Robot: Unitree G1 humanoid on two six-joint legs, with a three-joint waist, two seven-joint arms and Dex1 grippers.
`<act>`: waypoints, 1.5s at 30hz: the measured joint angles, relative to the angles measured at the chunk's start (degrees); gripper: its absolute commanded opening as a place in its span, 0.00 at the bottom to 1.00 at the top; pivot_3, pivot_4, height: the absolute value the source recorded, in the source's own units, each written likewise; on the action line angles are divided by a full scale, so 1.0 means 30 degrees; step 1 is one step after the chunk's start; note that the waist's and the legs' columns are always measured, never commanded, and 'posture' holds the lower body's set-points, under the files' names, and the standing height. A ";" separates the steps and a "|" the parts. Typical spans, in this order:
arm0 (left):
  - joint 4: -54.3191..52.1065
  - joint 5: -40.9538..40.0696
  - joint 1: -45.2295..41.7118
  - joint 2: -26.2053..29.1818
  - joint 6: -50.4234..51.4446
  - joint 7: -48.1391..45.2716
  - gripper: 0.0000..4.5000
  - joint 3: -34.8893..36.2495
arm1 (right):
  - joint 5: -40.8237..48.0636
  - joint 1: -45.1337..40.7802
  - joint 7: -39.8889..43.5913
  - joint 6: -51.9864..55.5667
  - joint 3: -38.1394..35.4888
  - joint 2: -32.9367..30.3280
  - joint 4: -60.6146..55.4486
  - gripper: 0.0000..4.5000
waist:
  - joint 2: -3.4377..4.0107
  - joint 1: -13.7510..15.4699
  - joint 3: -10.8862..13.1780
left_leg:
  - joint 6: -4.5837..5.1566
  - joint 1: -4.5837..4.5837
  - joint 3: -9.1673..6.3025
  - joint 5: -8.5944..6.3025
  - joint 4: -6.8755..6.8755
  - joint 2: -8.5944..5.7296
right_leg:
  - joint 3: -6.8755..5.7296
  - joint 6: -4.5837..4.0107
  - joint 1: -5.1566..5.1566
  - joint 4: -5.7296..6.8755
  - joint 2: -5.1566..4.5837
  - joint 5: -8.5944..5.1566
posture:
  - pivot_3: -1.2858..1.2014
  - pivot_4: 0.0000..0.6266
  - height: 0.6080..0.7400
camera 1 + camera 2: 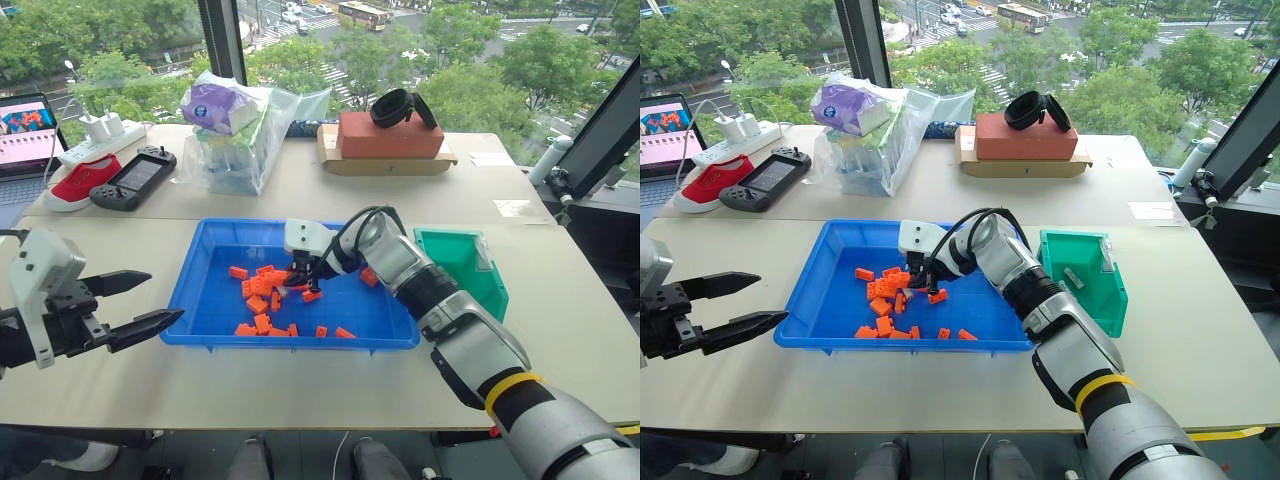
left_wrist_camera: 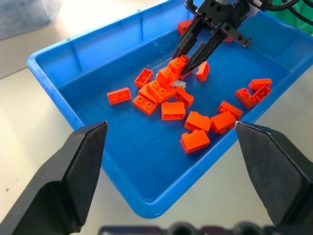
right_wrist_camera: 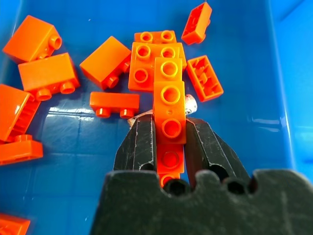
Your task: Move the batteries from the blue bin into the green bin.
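The blue bin point(image 1: 205, 285) sits mid-table with several orange bricks scattered in it. My right gripper point(image 3: 168, 122) reaches into it from the right, its fingers point(image 2: 195, 54) pressed against both sides of a long orange brick point(image 3: 169, 105) in the pile. The grey-white end of a battery point(image 3: 190, 102) peeks out from under that brick, just past one fingertip, and the same battery point(image 2: 179, 84) lies among the bricks. The green bin point(image 1: 1110, 295) stands right of the blue one with a small grey cylinder point(image 1: 1071, 277) inside. My left gripper point(image 1: 165, 298) hovers open off the blue bin's left edge.
On the rear table stand a clear plastic bag of packets point(image 1: 235, 135), a cardboard tray with a red-brown block and black strap point(image 1: 388, 135), a game controller point(image 1: 133, 178), a red shoe point(image 1: 78, 182), a power strip point(image 1: 100, 140) and a laptop point(image 1: 28, 130).
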 measured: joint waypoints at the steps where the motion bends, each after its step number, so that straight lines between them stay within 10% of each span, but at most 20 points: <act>1: 0.0044 0.0011 -0.0076 0.0000 -0.0111 -0.0001 1.00 -0.0206 | 0.0081 -0.0012 0.0010 0.0198 -0.0319 -0.0062 -0.0193 0.10 | -0.0001 0.0005 -0.0001 | 0.0000 0.0000 -0.0001 0.0000 0.0000 0.0000 | 0.0001 0.0000 0.0001 0.0001 0.0000 0.0000 | 0.52 0.24 1.00; 14: 0.1533 0.0830 -0.1957 0.0371 -0.1465 -0.0233 1.00 -0.2961 | 0.0338 0.0444 0.0854 0.2257 -0.2541 -0.5603 -0.2873 0.10 | -0.0007 -0.0029 -0.0004 | 0.0000 -0.0001 0.0008 0.0000 -0.0002 0.0000 | 0.0017 -0.0016 -0.0033 0.0022 0.0004 -0.0010 | 0.52 0.24 1.00; 24: 0.2531 0.1408 -0.3362 0.0859 -0.2016 -0.0786 1.00 -0.4661 | 0.0407 0.0875 -0.0355 0.3986 -0.2741 -0.5272 -0.4003 0.88 | -0.0008 -0.0035 -0.0003 | -0.0002 -0.0009 0.0014 0.0004 0.0001 0.0000 | 0.0029 -0.0035 -0.0094 0.0099 0.0009 -0.0023 | 0.52 0.24 1.00; 45: 0.1497 0.1728 -0.1517 0.0861 -0.1885 -0.0941 1.00 -0.2887 | 0.1778 0.0570 -0.3096 1.0137 -0.1165 0.1064 -0.3316 0.88 | -0.0016 -0.0011 -0.0008 | -0.0027 -0.0047 0.0030 0.0019 -0.0001 0.0020 | 0.0003 -0.0050 -0.0202 0.0180 0.0010 -0.0027 | 0.52 0.24 1.00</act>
